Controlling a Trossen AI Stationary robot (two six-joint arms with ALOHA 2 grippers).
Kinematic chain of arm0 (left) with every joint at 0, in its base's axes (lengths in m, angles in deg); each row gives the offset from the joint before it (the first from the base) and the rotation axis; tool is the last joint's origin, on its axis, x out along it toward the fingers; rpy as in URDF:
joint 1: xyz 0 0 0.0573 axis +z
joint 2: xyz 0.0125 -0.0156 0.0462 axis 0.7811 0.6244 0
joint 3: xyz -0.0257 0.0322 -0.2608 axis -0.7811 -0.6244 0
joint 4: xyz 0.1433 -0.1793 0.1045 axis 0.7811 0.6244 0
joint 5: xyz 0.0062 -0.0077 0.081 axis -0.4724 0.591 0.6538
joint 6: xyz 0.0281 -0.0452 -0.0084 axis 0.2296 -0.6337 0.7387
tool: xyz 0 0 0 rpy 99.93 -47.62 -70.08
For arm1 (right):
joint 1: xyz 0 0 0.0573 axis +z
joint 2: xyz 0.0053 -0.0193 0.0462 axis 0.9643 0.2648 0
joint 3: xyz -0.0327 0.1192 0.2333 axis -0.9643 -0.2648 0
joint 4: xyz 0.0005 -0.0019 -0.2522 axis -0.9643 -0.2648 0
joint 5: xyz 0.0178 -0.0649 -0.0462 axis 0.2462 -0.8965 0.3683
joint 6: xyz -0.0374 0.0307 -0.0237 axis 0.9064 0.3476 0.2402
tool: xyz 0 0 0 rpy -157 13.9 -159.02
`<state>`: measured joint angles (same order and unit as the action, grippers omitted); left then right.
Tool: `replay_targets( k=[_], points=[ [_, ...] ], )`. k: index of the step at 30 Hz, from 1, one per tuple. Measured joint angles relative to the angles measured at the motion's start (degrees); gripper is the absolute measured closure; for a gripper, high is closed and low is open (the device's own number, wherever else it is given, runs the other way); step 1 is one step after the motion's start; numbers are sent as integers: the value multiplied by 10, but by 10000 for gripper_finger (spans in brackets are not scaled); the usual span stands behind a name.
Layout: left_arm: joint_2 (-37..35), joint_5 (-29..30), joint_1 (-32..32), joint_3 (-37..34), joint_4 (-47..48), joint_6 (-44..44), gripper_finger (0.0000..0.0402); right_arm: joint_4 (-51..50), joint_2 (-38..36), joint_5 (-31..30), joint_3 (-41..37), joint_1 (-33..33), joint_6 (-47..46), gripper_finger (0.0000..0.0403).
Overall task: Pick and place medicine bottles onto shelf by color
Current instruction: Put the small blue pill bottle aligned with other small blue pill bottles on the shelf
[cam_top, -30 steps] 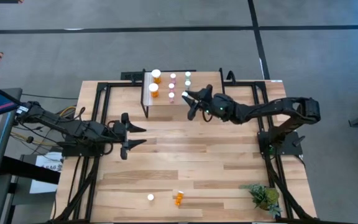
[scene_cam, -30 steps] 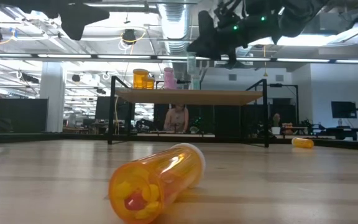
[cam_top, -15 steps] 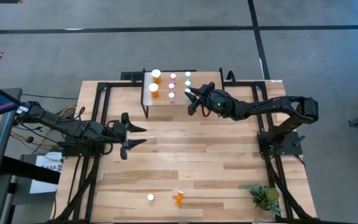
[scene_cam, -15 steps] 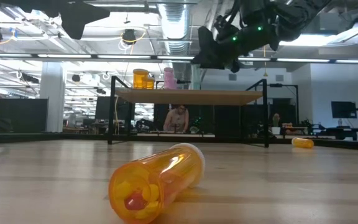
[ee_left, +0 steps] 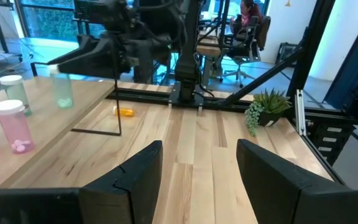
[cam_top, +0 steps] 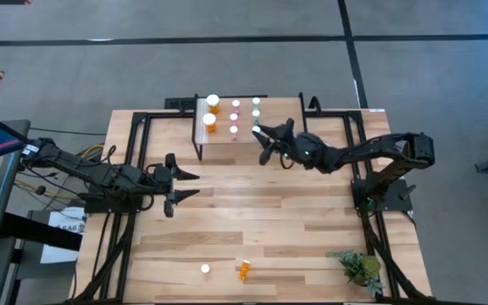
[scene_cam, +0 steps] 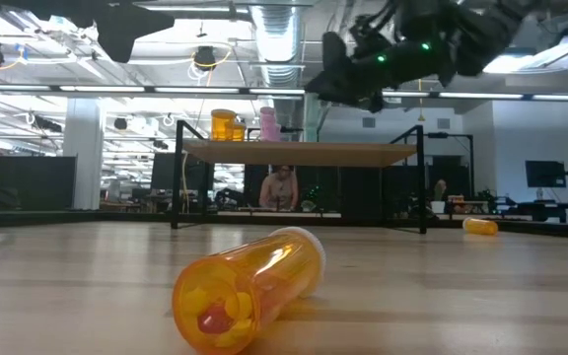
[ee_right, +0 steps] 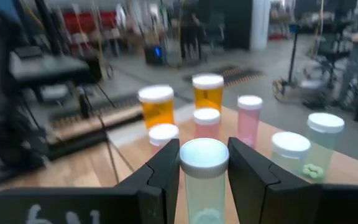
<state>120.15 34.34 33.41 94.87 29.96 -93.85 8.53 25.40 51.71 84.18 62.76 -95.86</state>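
Table [cam_top: 252, 212]; right gripper [cam_top: 262, 142] closed on a green bottle beside shelf [cam_top: 244, 144].

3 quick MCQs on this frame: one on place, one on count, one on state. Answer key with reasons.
1. Where is the right gripper?
A. At the shelf's edge, next to the green bottles
B. Over the plant
C. Beside the left gripper at mid-table

2. How many wide orange bottles with big white lids stand on the shelf?
A. None
B. Two
C. Four

3. How is the orange bottle near the table's front edge?
A. Standing upright
B. Held by the left gripper
C. Lying on its side

Key:
1 A: the high view puts the right gripper at the shelf by the green bottles.
2 B: two orange bottles show at the shelf's other end.
3 C: the orange bottle lies flat on the table; the left gripper waits empty, far from it.
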Motion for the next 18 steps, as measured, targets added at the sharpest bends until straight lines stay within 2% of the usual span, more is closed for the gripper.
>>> replay_targets(
  k=[3,5,18],
  points=[
    [0,0,0,0,0,0,207,106,0,-1,-52,2,-1,274],
    [0,0,0,0,0,0,207,139,-1,-2,-75,1,-1,274],
    [11,5,0,0,-16,0,207,150,-1,4,-74,-7,19,274]
  ],
)
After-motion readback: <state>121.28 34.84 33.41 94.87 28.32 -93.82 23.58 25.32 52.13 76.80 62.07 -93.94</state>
